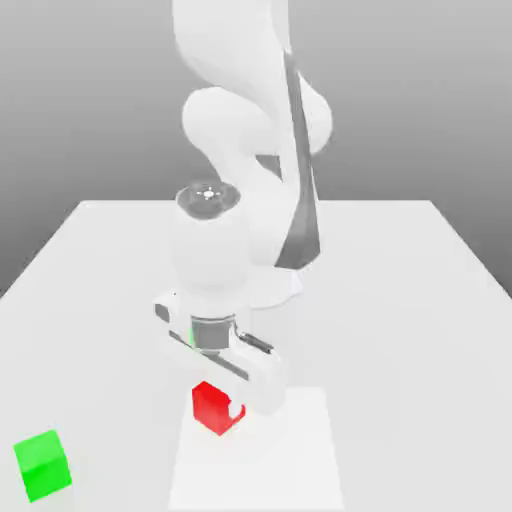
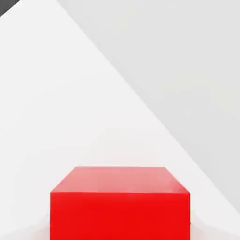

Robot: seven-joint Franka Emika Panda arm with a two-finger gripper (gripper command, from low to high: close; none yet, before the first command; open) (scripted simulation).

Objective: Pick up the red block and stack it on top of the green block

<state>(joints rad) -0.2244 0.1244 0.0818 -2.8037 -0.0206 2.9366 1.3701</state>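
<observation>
The red block (image 1: 210, 402) (image 2: 120, 206) sits on the white table (image 1: 400, 300) near its front edge, just to the exterior view's left of centre. My gripper (image 1: 220, 406) is lowered straight over it, jaws straddling the cube. One white fingertip (image 1: 237, 408) lies against the block's side face; the other is hidden behind the cube. The gripper is shut on the red block, which still rests on the surface. The green block (image 1: 43, 465) lies alone at the front corner on the exterior view's left, well apart from the gripper.
The arm's white base (image 1: 270, 285) stands mid-table behind the gripper. A brighter rectangular patch (image 1: 300, 460) covers the table surface under and in front of the red block. Bare table lies between the two blocks.
</observation>
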